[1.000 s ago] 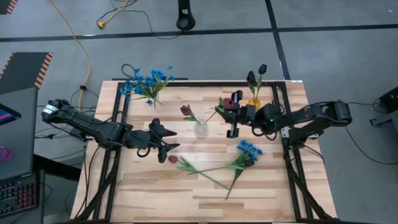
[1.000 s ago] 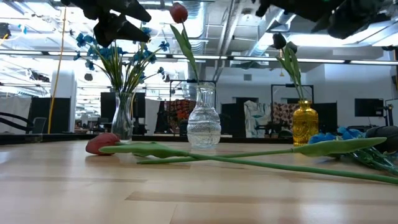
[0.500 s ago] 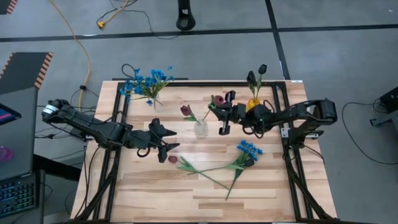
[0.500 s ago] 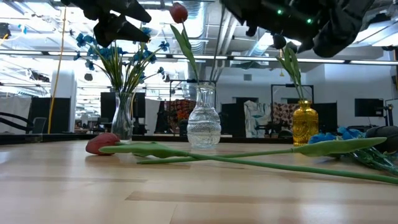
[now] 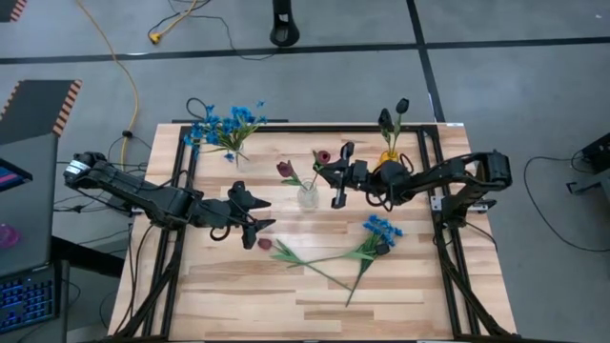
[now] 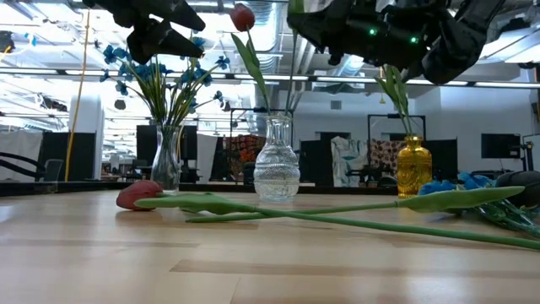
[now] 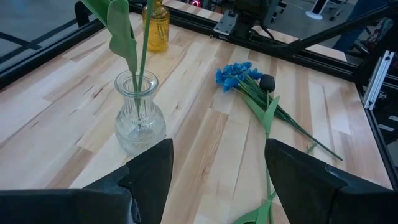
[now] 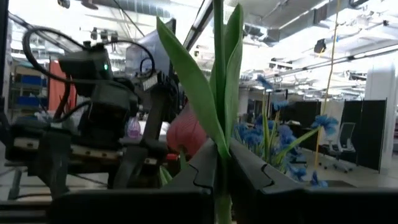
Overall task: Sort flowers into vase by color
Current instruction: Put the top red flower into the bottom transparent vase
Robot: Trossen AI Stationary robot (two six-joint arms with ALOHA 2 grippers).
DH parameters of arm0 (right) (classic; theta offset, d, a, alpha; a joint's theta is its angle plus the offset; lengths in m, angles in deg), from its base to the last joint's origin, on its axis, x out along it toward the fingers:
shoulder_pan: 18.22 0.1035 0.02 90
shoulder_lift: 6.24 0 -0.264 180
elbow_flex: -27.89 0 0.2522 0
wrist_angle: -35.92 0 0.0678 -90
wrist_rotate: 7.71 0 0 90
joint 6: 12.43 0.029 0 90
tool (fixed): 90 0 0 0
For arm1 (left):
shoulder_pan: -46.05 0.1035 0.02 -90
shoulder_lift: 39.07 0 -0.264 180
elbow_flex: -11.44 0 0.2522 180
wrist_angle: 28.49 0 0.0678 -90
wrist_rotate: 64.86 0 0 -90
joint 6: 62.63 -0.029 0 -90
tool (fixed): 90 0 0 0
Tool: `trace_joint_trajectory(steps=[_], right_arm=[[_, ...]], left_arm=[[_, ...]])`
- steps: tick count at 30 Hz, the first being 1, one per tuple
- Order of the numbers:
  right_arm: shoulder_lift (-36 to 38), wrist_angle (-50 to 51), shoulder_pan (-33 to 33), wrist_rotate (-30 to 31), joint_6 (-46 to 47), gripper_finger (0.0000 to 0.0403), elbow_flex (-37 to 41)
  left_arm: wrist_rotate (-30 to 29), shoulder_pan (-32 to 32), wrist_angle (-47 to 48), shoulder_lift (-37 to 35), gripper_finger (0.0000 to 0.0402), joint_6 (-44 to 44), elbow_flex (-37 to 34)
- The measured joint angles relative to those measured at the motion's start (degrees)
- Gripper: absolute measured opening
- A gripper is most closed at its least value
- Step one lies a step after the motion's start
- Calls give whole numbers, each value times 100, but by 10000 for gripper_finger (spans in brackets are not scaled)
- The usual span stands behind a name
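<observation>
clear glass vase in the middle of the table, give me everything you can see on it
The clear ribbed glass vase is bulbous with a narrow neck and flared mouth. It stands upright near the middle of the light wooden table, resting on it. One dark red tulip with a green stem and leaves stands in it, leaning towards the left arm's side. The right tool, shut on a second red tulip, hovers close beside and above the vase without touching it. The open left tool waits nearby.

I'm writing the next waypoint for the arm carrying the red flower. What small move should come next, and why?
Probably ease the right gripper a little further down at the clear vase, since its fingers pinch the red flower's stem and that stem's lower end is now in the vase's mouth, which already holds one red flower.
</observation>
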Motion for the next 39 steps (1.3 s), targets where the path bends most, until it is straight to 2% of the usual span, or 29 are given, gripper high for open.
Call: trace_joint_trajectory(steps=[4,8,15,22,31,39], right_arm=[[0,100,-7,3,-18,58,0],[110,546,-74,30,-13,82,-46],[426,2646,-76,494,-14,167,-479],[836,4869,-59,621,-17,239,-1010],[1705,7747,-59,619,-33,249,-1627],[2432,9276,-15,621,-9,249,-1886]], left_arm=[[1,0,1,0,242,7,0],[1,0,-1,0,242,11,0],[3,0,1,0,242,20,0],[4,0,1,0,242,22,0],[6,0,1,0,242,24,0],[6,0,-1,0,242,24,0]])
